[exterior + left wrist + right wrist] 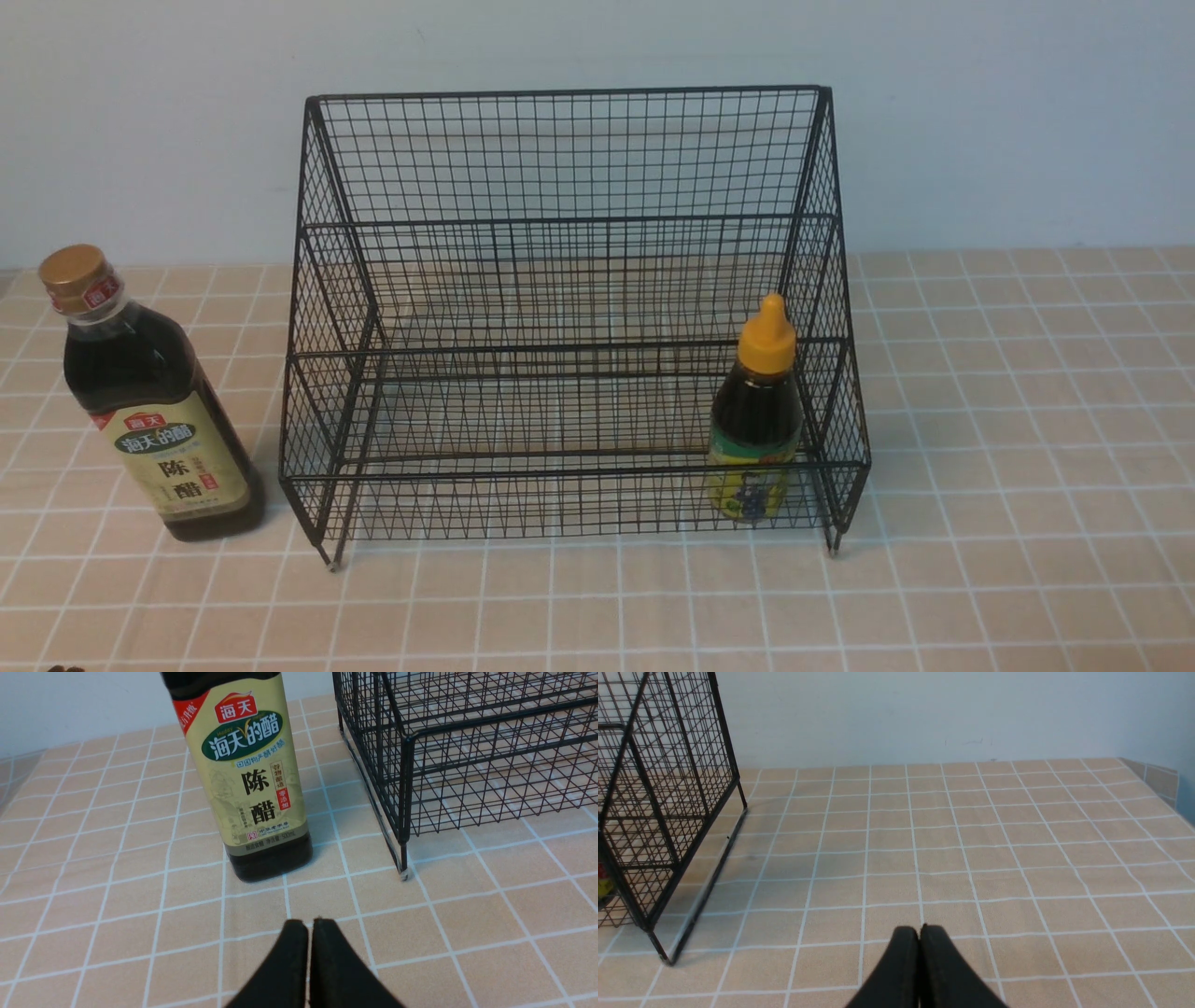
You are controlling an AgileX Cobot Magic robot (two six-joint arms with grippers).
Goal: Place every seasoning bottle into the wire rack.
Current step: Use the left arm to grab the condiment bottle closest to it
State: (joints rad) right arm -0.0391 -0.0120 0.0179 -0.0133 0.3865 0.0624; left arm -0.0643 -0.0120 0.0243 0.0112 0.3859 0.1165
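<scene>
Neither hand shows in the front view, where the tall bottle [154, 411] stands upright on the desk [1027, 420] just beside the wire rack [560, 159], at its nine o'clock. The short bottle [758, 411] already stands in the lower tier, toward four o'clock of the rack's middle. In the left wrist view the left hand [309, 926] has its fingers pressed together and empty, with the tall bottle [247, 765] ahead at its twelve o'clock, apart from it, and the rack's [467, 742] near corner toward two o'clock. That bottle looks nearly full, so it is likely heavy, rigid and smooth-sided, and apt to swing if taken by the neck; the labelled body seems the surer hold. It must clear the rack's low front edge, though the tiers beside the short bottle are free. In the right wrist view the right hand [919, 931], likewise closed on nothing, faces bare desk, the rack's [658, 788] side at ten o'clock.
</scene>
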